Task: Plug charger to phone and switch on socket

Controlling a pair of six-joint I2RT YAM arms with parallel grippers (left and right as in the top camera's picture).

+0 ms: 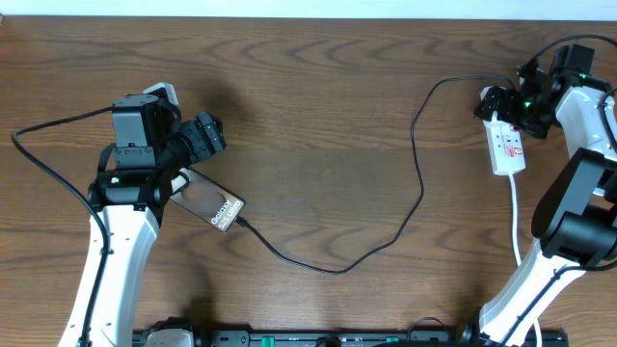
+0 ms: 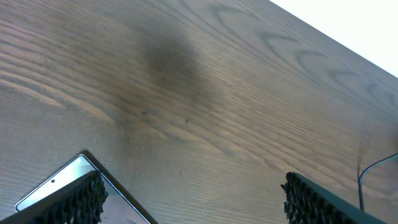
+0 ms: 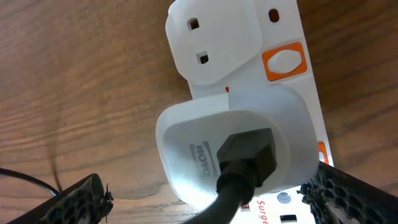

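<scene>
The phone [image 1: 214, 204] lies flat by my left arm, with lettering on its near end. Its corner also shows in the left wrist view [image 2: 53, 182]. The charger's thin black cable [image 1: 418, 178] meets the phone's end, loops across the table and runs to the socket [image 1: 507, 146], a white power strip. In the right wrist view the cable's black connector [image 3: 247, 151] sits in a white adapter [image 3: 186, 134] plugged into the strip [image 3: 211, 37], beside an orange switch [image 3: 284, 61]. My right gripper [image 3: 211, 200] is open astride the adapter. My left gripper [image 2: 193, 205] is open and empty above the table.
The strip's white cord [image 1: 518, 217] runs toward the front edge past my right arm's base [image 1: 578, 217]. A black cable [image 1: 48, 164] loops left of the left arm. The table's far edge [image 2: 348, 50] lies ahead of the left gripper.
</scene>
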